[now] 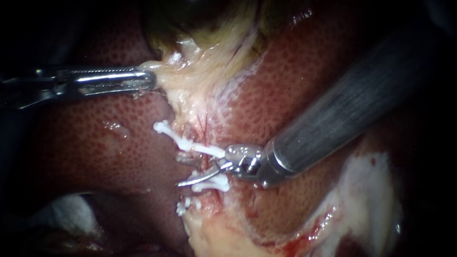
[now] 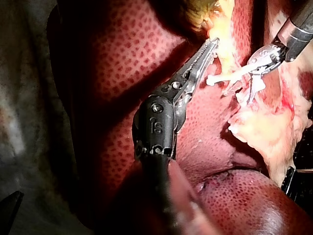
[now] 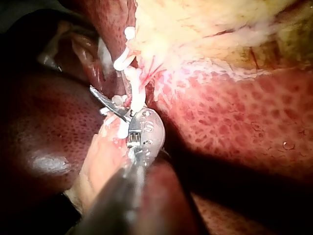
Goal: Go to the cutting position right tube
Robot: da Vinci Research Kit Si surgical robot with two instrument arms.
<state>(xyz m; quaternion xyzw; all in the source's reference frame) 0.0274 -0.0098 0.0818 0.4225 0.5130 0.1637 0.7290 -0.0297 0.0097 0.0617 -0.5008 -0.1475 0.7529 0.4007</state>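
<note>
Right instrument [image 1: 190,171] at tube [image 1: 202,164], jaws parted.
Lying top-to-bottom in endoscope view, crossed by clips [image 1: 185,142]; gripping tissue [image 1: 166,78] with left instrument [image 1: 147,80].

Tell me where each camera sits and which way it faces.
Endoscope: close over the liver, facing the clips; left instrument and right instrument show.
Left wrist: on the left arm, looking along its shaft to the tissue its jaws grip.
Right wrist: on the right arm, looking past its open jaws at the clips.
All three share the clips.

White clips [image 1: 190,144] hide the tube between them; the shaft of the right instrument [image 1: 202,173] is blurred and cut by the edge.
</note>
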